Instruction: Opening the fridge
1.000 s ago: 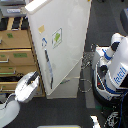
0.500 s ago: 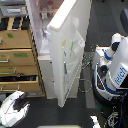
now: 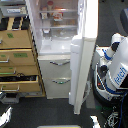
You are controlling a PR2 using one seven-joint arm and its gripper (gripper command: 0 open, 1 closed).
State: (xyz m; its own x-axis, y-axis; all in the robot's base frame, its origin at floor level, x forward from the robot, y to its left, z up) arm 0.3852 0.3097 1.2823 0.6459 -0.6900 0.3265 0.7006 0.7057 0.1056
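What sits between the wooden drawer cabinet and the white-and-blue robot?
In the exterior view, the fridge stands between them, its open door swung out edge-on toward the robot.

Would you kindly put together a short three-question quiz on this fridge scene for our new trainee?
1. True or false: the upper door of the fridge stands swung wide open, its shelved interior showing.
2. Multiple choice: what stands at the exterior view's left of the fridge? A) a tan wooden drawer cabinet B) a sink C) a second fridge
3. Short answer: are the two lower fridge drawers with curved handles pulled out or pushed in?

Key: 1 true; 2 A; 3 pushed in.
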